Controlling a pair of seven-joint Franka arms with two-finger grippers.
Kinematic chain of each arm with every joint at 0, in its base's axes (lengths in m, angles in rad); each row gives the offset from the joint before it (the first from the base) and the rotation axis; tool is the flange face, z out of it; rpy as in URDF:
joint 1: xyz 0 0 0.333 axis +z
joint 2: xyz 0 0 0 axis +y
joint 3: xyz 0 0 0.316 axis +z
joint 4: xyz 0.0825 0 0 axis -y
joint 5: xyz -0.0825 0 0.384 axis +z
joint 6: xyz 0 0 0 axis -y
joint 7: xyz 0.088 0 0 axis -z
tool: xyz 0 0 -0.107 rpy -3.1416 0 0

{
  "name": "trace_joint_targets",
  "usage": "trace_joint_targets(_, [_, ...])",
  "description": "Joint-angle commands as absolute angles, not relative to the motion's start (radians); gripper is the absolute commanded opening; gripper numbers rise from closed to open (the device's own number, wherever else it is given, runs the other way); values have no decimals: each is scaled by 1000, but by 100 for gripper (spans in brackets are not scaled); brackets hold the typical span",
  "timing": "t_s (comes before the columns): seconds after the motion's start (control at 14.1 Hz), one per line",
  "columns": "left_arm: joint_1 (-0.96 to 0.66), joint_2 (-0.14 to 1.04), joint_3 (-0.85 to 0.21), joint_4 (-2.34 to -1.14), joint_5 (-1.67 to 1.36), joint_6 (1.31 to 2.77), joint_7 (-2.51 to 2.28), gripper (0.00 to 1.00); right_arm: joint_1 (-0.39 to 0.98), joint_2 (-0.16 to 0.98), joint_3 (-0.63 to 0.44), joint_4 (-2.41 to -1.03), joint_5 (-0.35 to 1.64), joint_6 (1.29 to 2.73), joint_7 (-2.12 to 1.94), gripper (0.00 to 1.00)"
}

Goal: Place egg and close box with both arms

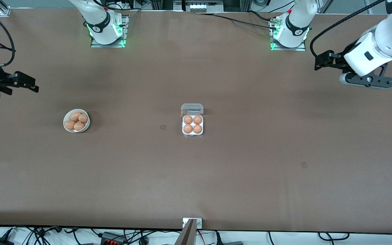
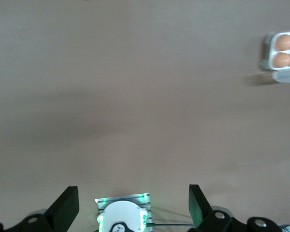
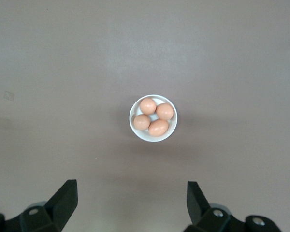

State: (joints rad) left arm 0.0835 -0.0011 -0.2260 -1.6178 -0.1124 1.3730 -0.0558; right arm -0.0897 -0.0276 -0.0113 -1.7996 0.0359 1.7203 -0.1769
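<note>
The box (image 1: 192, 135) is a small white tray that stands mid-table with its clear lid (image 1: 192, 109) open and tipped back toward the arms' bases. Every cell holds a brown egg (image 1: 188, 119). The box also shows at the edge of the left wrist view (image 2: 268, 50), with its eggs (image 2: 283, 43). My left gripper (image 1: 320, 61) is open and empty, up in the air over the left arm's end of the table. My right gripper (image 1: 26, 83) is open and empty, up over the right arm's end, with the bowl in its wrist view.
A round white bowl (image 1: 66, 119) with several brown eggs (image 1: 76, 116) stands toward the right arm's end of the table; it shows in the right wrist view (image 3: 150, 137). The left arm's base (image 2: 122, 212) shows between the left fingers (image 2: 67, 203).
</note>
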Motion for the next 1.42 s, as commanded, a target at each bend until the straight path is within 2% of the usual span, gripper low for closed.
trace_joint_targets(0.0, [51, 21, -222, -1591, -132, 1355, -66, 100, -114, -95, 3, -1803, 46, 1715, -152, 100])
trace_joint_targets(0.21, [71, 26, -218, -1592, -153, 1347, -48, 100, -51, -95, -50, -1772, 38, 1706, -135, 100])
trace_joint_targets(0.28, [66, 26, -221, -1592, -153, 1347, -52, 93, -54, -86, -52, -1770, 40, 1706, -132, 100])
trace_joint_targets(0.36, [54, 26, -222, -1592, -153, 1348, -63, 92, -57, -80, -54, -1769, 41, 1704, -135, 100])
trace_joint_targets(0.71, [23, 63, -225, -1591, -283, 1356, -72, 92, -54, -75, -51, -1769, 46, 1706, -132, 100])
trace_joint_targets(0.85, [-20, 90, -242, -1591, -302, 1358, -138, 91, -64, -75, -54, -1769, 46, 1706, -135, 100])
trace_joint_targets(1.07, [-107, 124, -253, -1591, -342, 1388, -222, 83, -100, -61, -66, -1769, 48, 1706, -135, 100])
trace_joint_targets(1.35, [-242, 159, -259, -1591, -337, 1486, -415, 83, -103, -61, -69, -1770, 48, 1689, -137, 100])
